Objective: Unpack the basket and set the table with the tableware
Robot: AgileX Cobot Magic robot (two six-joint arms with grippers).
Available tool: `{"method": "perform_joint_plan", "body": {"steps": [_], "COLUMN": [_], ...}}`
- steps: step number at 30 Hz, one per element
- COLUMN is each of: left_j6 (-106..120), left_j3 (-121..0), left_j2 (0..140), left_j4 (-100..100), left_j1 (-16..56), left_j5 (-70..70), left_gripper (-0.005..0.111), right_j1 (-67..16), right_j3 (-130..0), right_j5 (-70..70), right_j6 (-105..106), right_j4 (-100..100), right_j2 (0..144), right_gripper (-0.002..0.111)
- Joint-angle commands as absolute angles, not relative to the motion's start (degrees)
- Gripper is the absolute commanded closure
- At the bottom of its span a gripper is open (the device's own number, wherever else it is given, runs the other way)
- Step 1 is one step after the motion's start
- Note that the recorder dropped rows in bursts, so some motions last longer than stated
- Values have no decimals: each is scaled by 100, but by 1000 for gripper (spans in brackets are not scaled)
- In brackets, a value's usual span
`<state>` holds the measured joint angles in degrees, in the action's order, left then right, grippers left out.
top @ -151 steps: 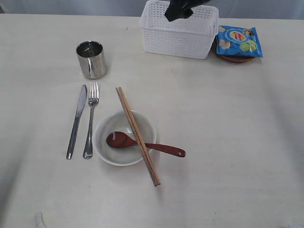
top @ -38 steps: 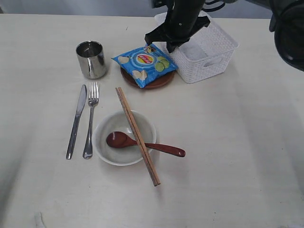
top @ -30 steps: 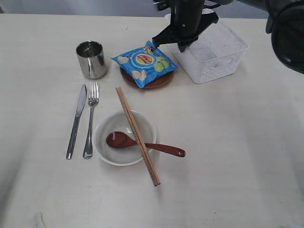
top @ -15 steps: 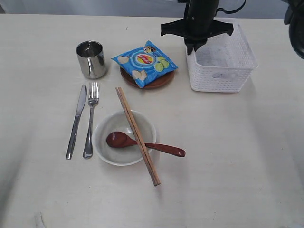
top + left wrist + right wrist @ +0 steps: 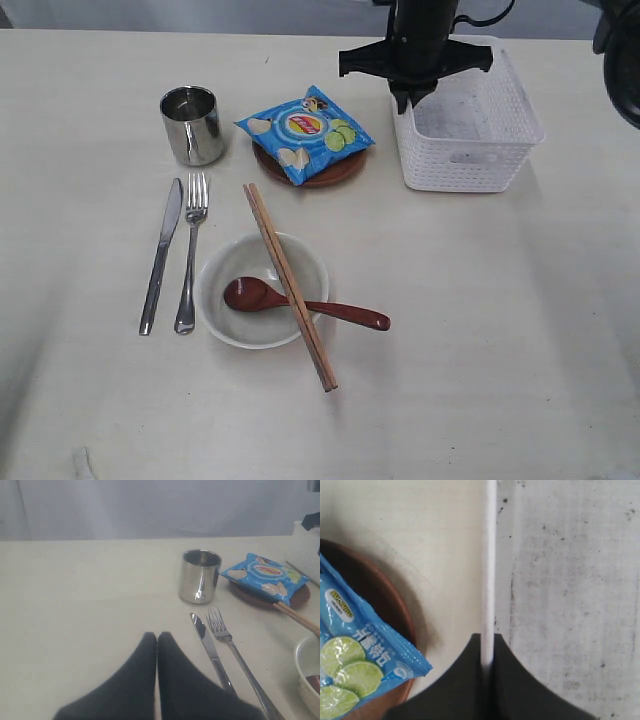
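The white basket point(image 5: 470, 130) stands empty at the back right of the table point(image 5: 480, 330). My right gripper point(image 5: 408, 97) is shut on the basket's left rim point(image 5: 489, 570), one finger point(image 5: 517, 690) on each side of the wall. Left of it a round brown plate point(image 5: 320, 172) lies under the blue chips packet point(image 5: 303, 130). The steel cup point(image 5: 192, 124), knife point(image 5: 161, 255) and fork point(image 5: 190, 250) are at the left. Chopsticks point(image 5: 290, 285) rest across the off-white bowl point(image 5: 262, 290), which holds the wooden spoon point(image 5: 300, 302). My left gripper point(image 5: 157, 636) is shut and empty, well above the table.
In the left wrist view the cup point(image 5: 200, 576) stands beyond the fork point(image 5: 235, 650), with the chips packet point(image 5: 265, 576) to the right of it. The right arm's dark body point(image 5: 420, 40) hangs over the basket's back left corner.
The basket, held by my right gripper, swung and slid right, away from the plate and packet, and squared up; in the last half second it barely moved. Five seconds ago the plate stood right of the basket.
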<state>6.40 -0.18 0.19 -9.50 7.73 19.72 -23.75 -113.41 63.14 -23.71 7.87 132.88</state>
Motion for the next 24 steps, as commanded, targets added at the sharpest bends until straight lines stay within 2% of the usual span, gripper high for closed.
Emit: {"method": "perform_joint_plan", "body": {"steps": [1,19,21,24], "left_j6": [624,635,636,636], "left_j3": [0,0,0,0], "left_j2": [0,0,0,0], "left_j4": [-949,-949,-927,-927], "left_j1": [817,817,817,817], "left_j5": [1962,1962,1962,1962], "left_gripper": [107,107,107,107], "right_j1": [-2344,-2344,-2344,-2344], "right_j3": [-11316,-11316,-11316,-11316], "right_j5": [6395,6410,6410,6389], "right_j6": [-2555,-2395,-2284,-2262], "right_j4": [851,699,549,404], "right_j2": [13230,13323,13323,13323], "right_gripper": [109,108,100,84]}}
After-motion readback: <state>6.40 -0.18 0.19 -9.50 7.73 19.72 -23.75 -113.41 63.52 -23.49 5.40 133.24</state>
